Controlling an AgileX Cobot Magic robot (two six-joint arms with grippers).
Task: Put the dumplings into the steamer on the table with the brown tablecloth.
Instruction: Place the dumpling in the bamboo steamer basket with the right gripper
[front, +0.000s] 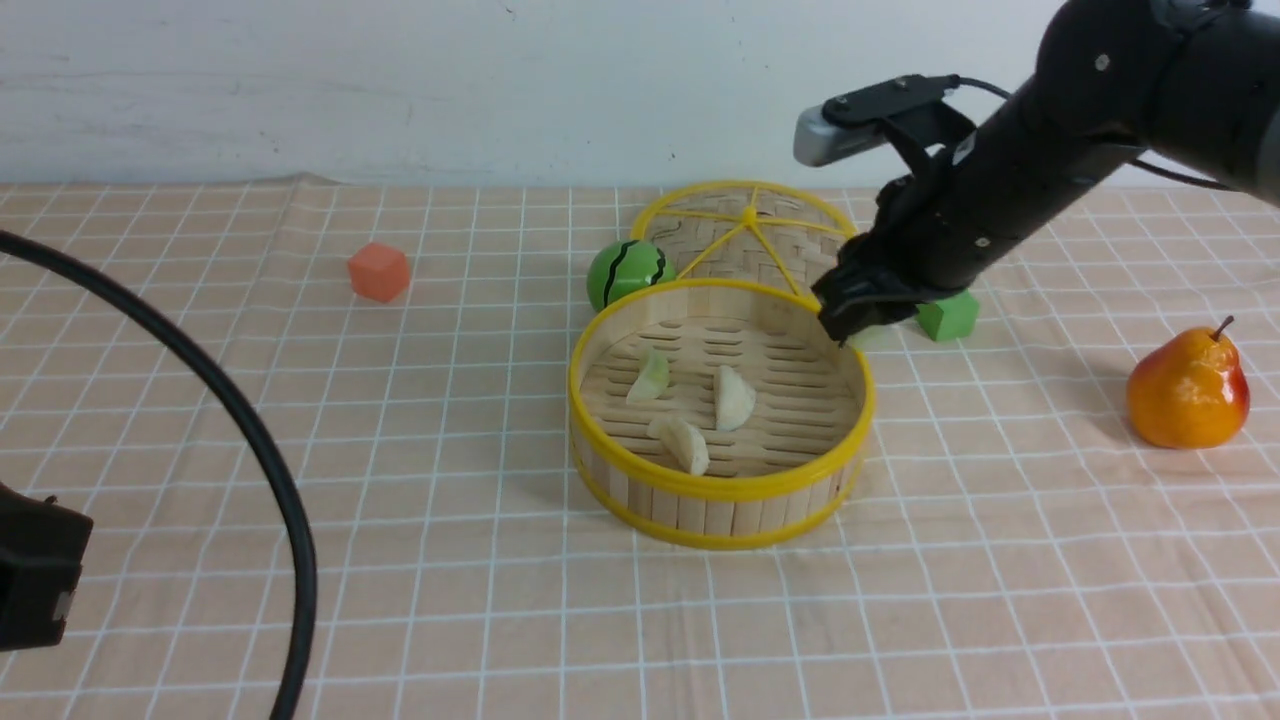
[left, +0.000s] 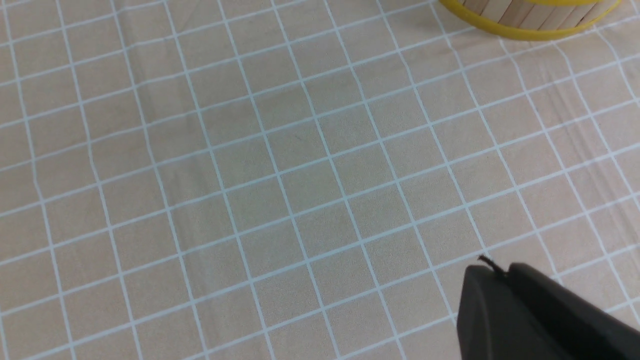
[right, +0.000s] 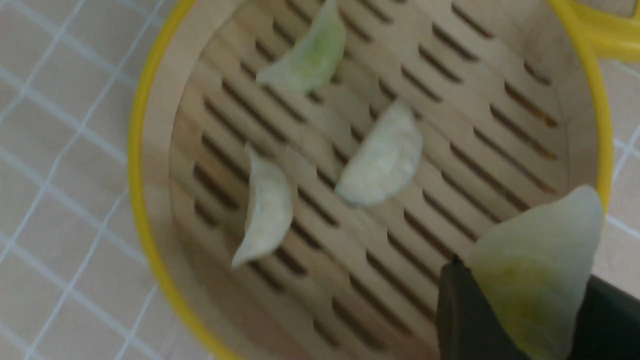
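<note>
The steamer (front: 720, 490) stands mid-table on the brown tablecloth (front: 400, 450). Three dumplings lie on its slotted floor: one pale green (front: 650, 378), two cream (front: 733, 397) (front: 682, 443). My right gripper (front: 850, 325) hovers over the steamer's far right rim, shut on a fourth, pale green dumpling (right: 537, 255). In the right wrist view that dumpling sits between the black fingers (right: 465, 310), above the steamer's rim (right: 145, 200). My left gripper (left: 500, 272) is shut and empty over bare cloth, short of the steamer's wall (left: 530, 20).
A flat woven lid (front: 745, 235) lies behind the steamer, with a green striped ball (front: 625, 270) beside it. A green cube (front: 948, 315) sits under the right arm, an orange cube (front: 378, 270) far left, a pear (front: 1188, 390) at right. A black cable (front: 250, 430) arcs at the left.
</note>
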